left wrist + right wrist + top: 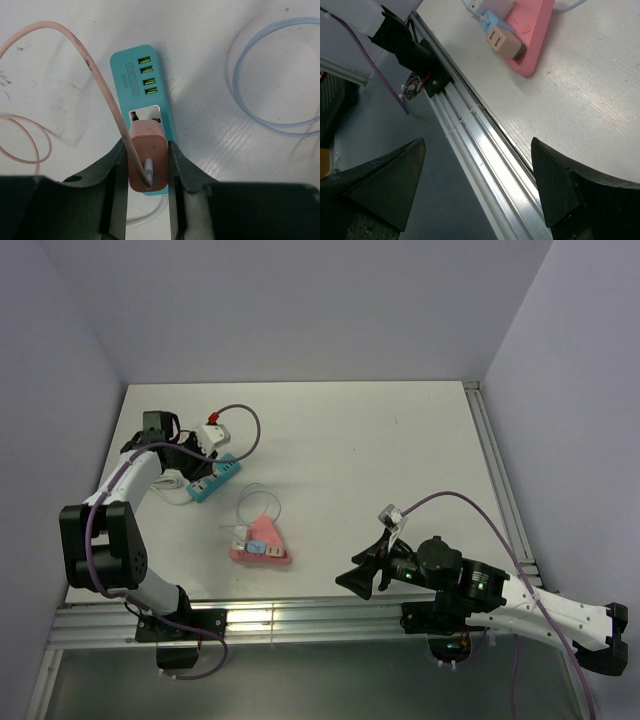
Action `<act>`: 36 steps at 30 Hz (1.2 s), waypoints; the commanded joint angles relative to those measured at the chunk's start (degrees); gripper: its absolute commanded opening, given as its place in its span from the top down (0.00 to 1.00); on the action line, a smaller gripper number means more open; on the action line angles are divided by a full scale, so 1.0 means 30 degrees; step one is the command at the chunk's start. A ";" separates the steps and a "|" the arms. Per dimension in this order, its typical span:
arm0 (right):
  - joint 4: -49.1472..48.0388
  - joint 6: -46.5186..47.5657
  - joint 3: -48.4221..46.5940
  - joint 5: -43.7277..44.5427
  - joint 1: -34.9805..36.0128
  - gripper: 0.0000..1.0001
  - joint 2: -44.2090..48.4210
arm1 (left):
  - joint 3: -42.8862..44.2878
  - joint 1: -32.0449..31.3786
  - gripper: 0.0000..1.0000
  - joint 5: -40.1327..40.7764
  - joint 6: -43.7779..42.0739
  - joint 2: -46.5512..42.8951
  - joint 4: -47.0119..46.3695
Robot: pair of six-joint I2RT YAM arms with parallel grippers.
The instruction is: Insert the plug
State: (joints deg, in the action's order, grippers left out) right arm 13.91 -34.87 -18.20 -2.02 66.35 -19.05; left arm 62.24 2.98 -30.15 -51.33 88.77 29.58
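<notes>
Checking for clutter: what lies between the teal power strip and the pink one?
Only a thin pale-blue cable loop, seen in the top external view.

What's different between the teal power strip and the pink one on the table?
The teal power strip is a long bar, while the pink power strip is a triangular wedge. The teal one lies far left under the left gripper, which holds a peach plug at its socket. The pink one sits apart, nearer the middle, with small adapters already in it. Both lie flat on the white table.
</notes>
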 commanded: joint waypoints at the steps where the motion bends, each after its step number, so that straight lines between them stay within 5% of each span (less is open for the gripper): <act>1: -0.0038 0.0052 -0.0380 -0.0234 0.0033 0.08 0.0168 | -0.0150 0.0089 1.00 -0.0292 -0.0204 -0.0119 -0.0544; 36: 0.0109 0.0433 -0.0819 0.0176 0.0033 0.08 -0.0623 | 0.1900 0.0148 1.00 0.0149 -0.0438 0.3016 0.0156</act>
State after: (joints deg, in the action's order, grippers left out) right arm 15.40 -34.68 -18.35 -2.37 66.35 -20.32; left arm 65.87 3.20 -29.74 -51.35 96.12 28.69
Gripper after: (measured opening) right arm 0.921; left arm 0.330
